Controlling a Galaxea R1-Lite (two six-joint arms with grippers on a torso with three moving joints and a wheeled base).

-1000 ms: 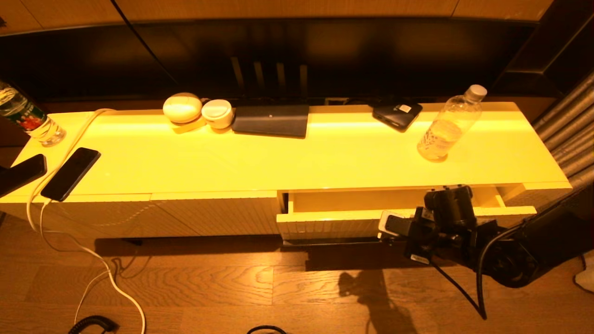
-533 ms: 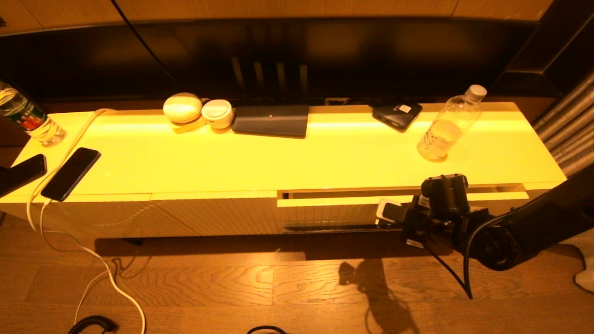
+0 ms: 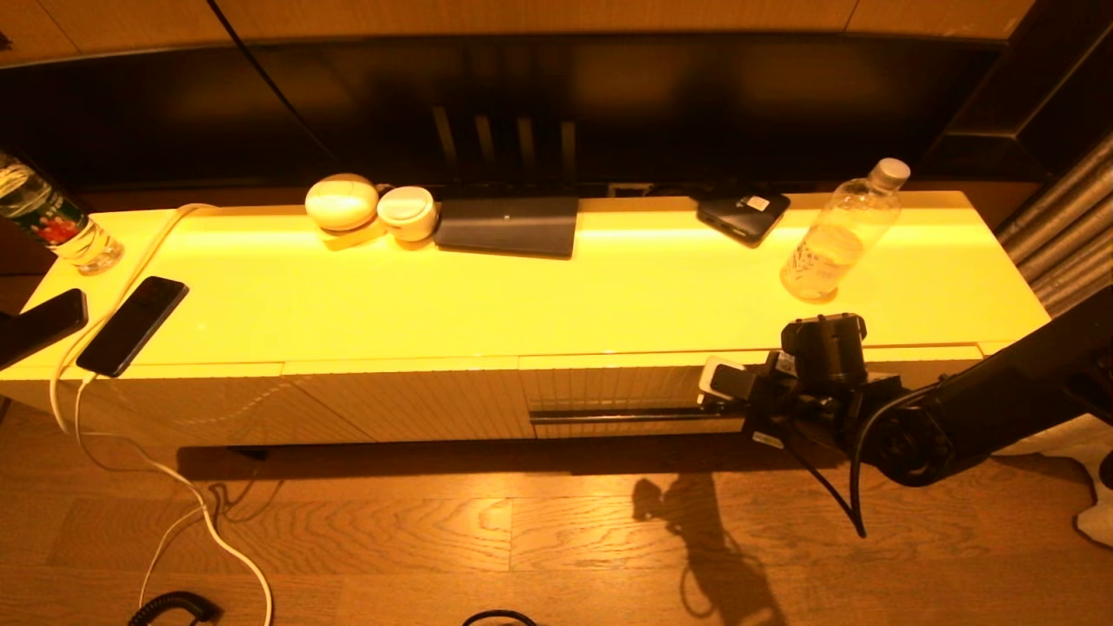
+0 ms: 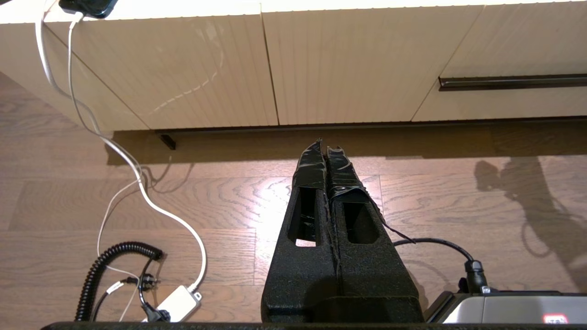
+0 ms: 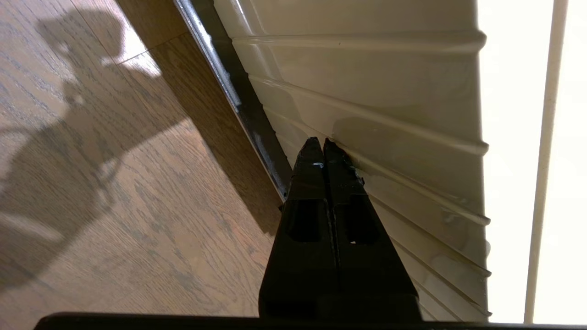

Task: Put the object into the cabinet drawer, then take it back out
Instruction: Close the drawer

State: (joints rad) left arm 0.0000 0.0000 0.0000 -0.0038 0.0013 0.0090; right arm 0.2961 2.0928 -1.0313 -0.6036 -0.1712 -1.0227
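The clear water bottle (image 3: pixel 835 239) with its white cap stands upright on the cabinet top at the right, with no gripper on it. Below and in front of it, the ribbed pale-yellow drawer (image 3: pixel 626 387) sits flush with the neighbouring panels; its dark handle slot (image 3: pixel 635 416) runs along its lower edge. My right gripper (image 5: pixel 323 142) is shut and empty, its tips touching the ribbed drawer front (image 5: pixel 390 114) just above the slot. My left gripper (image 4: pixel 324 145) is shut and empty, hanging over the floor in front of the cabinet's plain left panels.
On the cabinet top are a green-and-red labelled bottle (image 3: pixel 52 222) at the far left, two phones (image 3: pixel 132 324) with a white cable, two white round items (image 3: pixel 342 202), a dark flat device (image 3: pixel 509 224) and a black box (image 3: pixel 743 213). Wooden floor (image 3: pixel 435 530) lies in front.
The drawer stood partly open a second ago and has slid in until flush. My right gripper has moved toward the cabinet with the drawer front. The bottle has not moved.
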